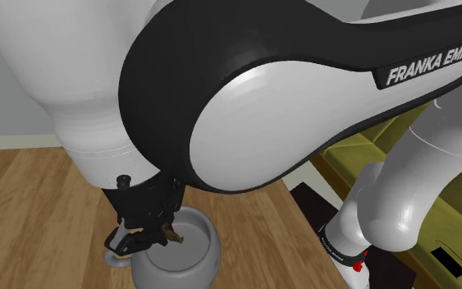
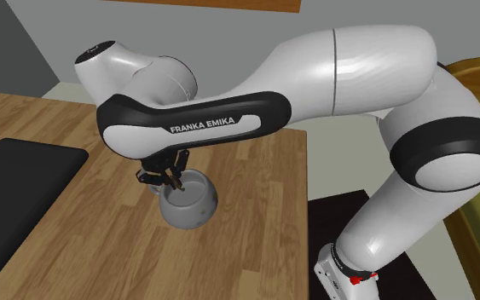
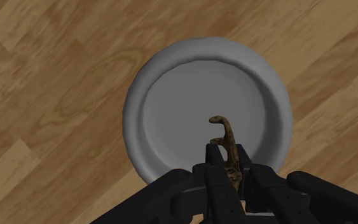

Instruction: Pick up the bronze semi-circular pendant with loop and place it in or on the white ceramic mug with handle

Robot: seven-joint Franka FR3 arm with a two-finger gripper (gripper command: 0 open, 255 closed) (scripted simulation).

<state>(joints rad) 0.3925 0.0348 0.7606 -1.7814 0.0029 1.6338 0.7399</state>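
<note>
My black gripper (image 3: 229,162) is shut on a thin bronze pendant (image 3: 227,141), which sticks out from between the fingertips, its hooked end over the mug's hollow. The pale grey-white mug (image 3: 206,108) stands on the wooden table directly under the hand. In the shoulder view the gripper (image 1: 165,234) hangs just above the mug's rim (image 1: 189,246) at its left side, a small brown bit of pendant (image 1: 173,236) at the fingertips. In the second exterior view the gripper (image 2: 171,181) is right over the mug (image 2: 189,203).
The wooden table (image 2: 76,230) stretches around the mug. A black flat mat (image 2: 20,175) lies at the second exterior view's left. The table's edge (image 2: 306,196) runs beside the arm's base, with an olive-yellow piece of furniture (image 1: 360,152) beyond it.
</note>
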